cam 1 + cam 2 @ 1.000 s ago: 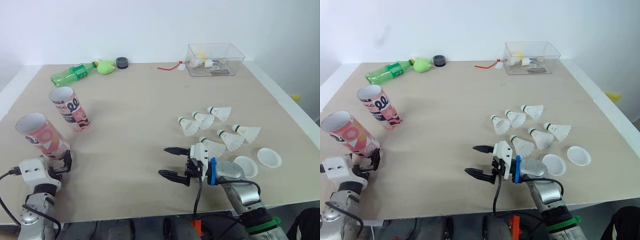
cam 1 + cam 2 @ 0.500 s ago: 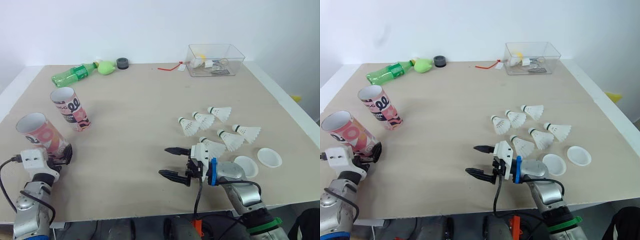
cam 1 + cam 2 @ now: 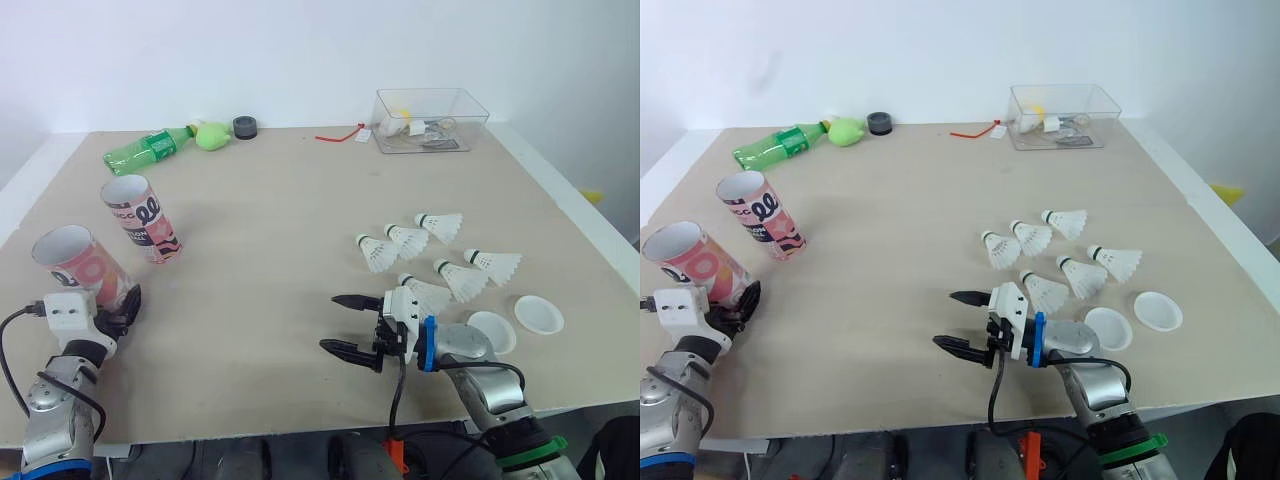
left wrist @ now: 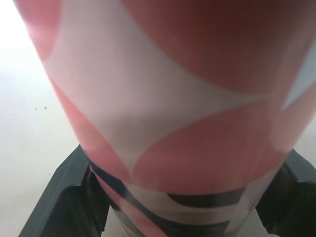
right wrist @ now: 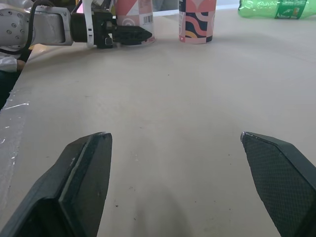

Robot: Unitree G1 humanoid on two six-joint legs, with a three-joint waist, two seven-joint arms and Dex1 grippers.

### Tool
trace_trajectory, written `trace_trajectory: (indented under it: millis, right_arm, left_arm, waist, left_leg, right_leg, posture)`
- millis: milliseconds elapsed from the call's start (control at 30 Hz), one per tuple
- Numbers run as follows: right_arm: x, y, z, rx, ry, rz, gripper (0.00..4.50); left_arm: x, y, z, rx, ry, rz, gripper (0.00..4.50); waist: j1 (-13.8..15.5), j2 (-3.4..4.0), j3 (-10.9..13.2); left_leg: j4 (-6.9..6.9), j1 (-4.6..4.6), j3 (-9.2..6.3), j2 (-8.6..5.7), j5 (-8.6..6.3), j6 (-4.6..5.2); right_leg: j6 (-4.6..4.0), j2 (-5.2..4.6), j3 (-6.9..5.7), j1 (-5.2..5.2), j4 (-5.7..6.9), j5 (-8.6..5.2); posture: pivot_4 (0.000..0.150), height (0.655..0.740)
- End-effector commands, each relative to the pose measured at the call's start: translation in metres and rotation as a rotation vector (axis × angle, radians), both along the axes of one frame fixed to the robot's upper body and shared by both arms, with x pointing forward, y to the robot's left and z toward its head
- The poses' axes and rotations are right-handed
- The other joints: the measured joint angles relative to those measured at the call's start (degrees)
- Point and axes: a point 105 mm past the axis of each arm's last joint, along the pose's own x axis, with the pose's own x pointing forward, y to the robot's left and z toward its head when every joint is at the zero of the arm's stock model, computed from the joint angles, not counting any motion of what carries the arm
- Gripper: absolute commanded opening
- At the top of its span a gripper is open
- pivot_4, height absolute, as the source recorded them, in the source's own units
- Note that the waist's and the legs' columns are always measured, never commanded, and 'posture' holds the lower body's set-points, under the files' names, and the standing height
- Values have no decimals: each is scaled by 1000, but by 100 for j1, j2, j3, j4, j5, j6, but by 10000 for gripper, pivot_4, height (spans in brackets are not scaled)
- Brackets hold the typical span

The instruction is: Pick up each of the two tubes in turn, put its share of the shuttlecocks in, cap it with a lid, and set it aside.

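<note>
A pink-and-white tube (image 3: 80,265) stands open-topped at the table's front left. My left gripper (image 3: 118,312) is closing on its base, and its dark fingers (image 4: 66,195) are on both sides of the tube (image 4: 163,113). A second tube (image 3: 140,218), patterned pink and black, stands just behind it. Several white shuttlecocks (image 3: 440,262) lie in a cluster at the right. Two white lids (image 3: 538,315) lie by the front edge. My right gripper (image 3: 332,323) hovers open and holds nothing, left of the nearest shuttlecock (image 3: 428,295), pointing across the table at the tubes (image 5: 196,19).
A green plastic bottle (image 3: 150,148), a green lump (image 3: 212,134) and a small black disc (image 3: 244,126) lie at the far left. A clear box (image 3: 430,120) with small items stands at the far right, with a red cord (image 3: 340,133) beside it.
My left wrist has drawn in closer behind the pink tube, which has hardly shifted. The right gripper stays where it was, still open.
</note>
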Motion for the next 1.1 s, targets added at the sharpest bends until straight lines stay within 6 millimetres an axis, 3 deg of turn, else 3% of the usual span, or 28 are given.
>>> trace_trajectory:
  millis: [33, 200, 267, 533, 800, 933, 1100]
  right_arm:
    - [-1, -2, 15, 21, -60, -2, 45000]
    - [-1, -2, 16, 24, -61, -3, 45000]
    - [-2, -3, 16, 26, -62, -4, 45000]
    - [-1, -4, 17, 32, -65, -17, 45000]
    - [-2, -7, 21, 51, -68, -58, 45000]
    - [-4, -8, 20, 52, -67, -75, 45000]
    - [-6, -8, 19, 55, -64, -89, 45000]
  left_arm:
    - [-5, -5, -12, 39, 65, -48, 30502]
    - [-9, -27, -5, 157, 80, -228, 30502]
    - [-12, -49, 2, 256, 93, -387, 30502]
    - [-9, -94, 19, 376, 132, -737, 30502]
    - [-15, -156, 24, 518, 231, -1172, 30502]
    - [-14, -167, 23, 554, 289, -1272, 30502]
    - [-8, -181, 38, 524, 345, -1424, 30502]
  waist:
    - [0, 0, 0]
    - [-2, -1, 0]
    - [3, -1, 0]
    - [33, 0, 1]
    - [37, -1, 2]
    - [32, -2, 2]
    - [33, -3, 3]
  left_leg:
    - [0, 0, 2, 0, 0, 0]
    - [-3, -1, 11, -4, -4, -6]
    - [-5, -2, 14, -5, -8, -12]
    - [-5, -18, 8, -34, -14, -13]
    - [-8, -27, -1, -39, -21, -7]
    - [-8, -26, 0, -43, -26, -4]
    - [-2, -32, -4, -68, -28, -1]
  right_leg:
    - [0, -1, 2, 0, 0, 0]
    - [4, -9, 6, -5, -1, -4]
    - [4, -16, 6, -8, -3, -7]
    - [7, -46, 0, -8, -8, -33]
    - [33, -38, 0, -10, -8, -31]
    - [38, -37, 4, -9, -8, -35]
    - [53, -41, 2, -7, -8, -41]
  posture:
    - [1500, 7400]
    - [1500, 7400]
    - [1500, 7400]
    - [1500, 7400]
    - [1500, 7400]
    - [1500, 7400]
    - [1500, 7400]
